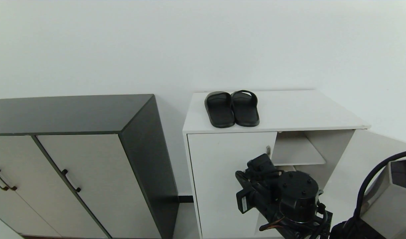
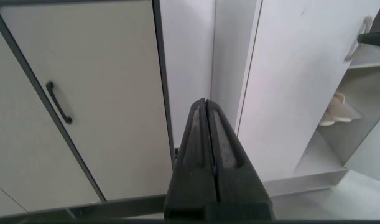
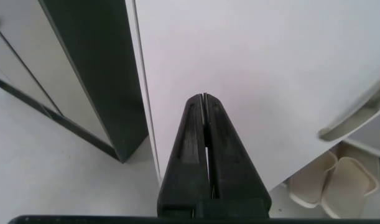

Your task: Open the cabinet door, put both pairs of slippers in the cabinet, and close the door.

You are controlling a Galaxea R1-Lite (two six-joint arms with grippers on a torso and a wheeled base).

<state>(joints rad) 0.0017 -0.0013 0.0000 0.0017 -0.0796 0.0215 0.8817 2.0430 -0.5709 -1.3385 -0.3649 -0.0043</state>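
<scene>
Judged about half done: cabinet (image 1: 229, 172) open on its right side, pale slippers (image 2: 339, 109) low inside, black slippers (image 1: 232, 109) yet to be moved from its top, left end effector (image 2: 206, 143) and right end effector (image 3: 205, 134) both closed and empty, door closing outstanding

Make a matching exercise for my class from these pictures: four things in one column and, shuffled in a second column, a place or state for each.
Things
1 black slippers
2 pale slippers
3 left gripper
4 dark cabinet

Places or states
A all visible doors closed
B on top of the white cabinet
C shut, holding nothing
D inside the white cabinet

Pairs: 1-B, 2-D, 3-C, 4-A
</scene>
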